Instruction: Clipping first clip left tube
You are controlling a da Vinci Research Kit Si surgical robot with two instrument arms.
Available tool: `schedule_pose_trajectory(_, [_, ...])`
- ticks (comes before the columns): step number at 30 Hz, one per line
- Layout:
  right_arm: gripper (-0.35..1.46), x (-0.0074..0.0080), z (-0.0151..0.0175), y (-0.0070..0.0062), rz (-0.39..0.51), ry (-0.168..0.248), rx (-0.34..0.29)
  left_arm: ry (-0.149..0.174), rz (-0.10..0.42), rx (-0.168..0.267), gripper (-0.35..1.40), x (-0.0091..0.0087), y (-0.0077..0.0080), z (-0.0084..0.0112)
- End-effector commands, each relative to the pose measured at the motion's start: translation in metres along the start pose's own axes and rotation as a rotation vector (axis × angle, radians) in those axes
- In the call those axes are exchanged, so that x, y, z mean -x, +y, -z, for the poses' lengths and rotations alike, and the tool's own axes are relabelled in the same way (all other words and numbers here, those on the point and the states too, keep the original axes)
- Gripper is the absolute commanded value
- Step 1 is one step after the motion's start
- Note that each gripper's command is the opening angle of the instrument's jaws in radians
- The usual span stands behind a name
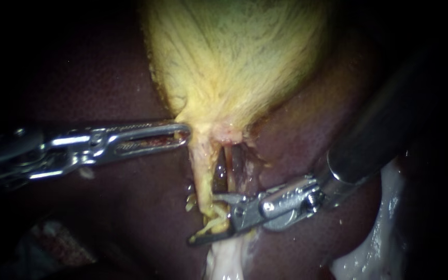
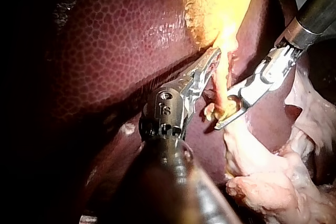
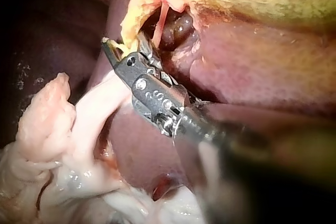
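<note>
Yellow, fibrous gallbladder tapers into a stringy left tube. Left instrument: slotted jaws clamped on the gallbladder's neck. Right instrument: jaws agape astride that tube, below the gallbladder.

Gallbladder top cut off; right instrument shaft blurred.
</note>
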Motion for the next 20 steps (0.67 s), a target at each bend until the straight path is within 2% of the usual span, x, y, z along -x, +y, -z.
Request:
schedule_pose_trajectory(1, [-0.28,-0.0001,0.0005,0.0001,-0.020,-0.024,-0.005,0.000,0.000,0.000,-0.35,0.0000,0.0000,0.0000])
schedule_pose_trajectory(2, [-0.35,0.0000,0.0007,0.0002,-0.032,-0.035,-0.008,0.000,0.000,0.000,-0.35,0.0000,0.0000,0.0000])
schedule_pose_trajectory(7, [-0.35,0.0003,0.0009,0.0004,-0.085,-0.041,-0.011,0.000,0.000,0.000,-0.35,0.0000,0.0000,0.0000])
schedule_pose_trajectory(20, [-0.35,0.0011,0.0002,-0.0002,-0.094,-0.052,-0.012,0.000,0.000,0.000,-0.35,0.0000,0.0001,-0.0002])
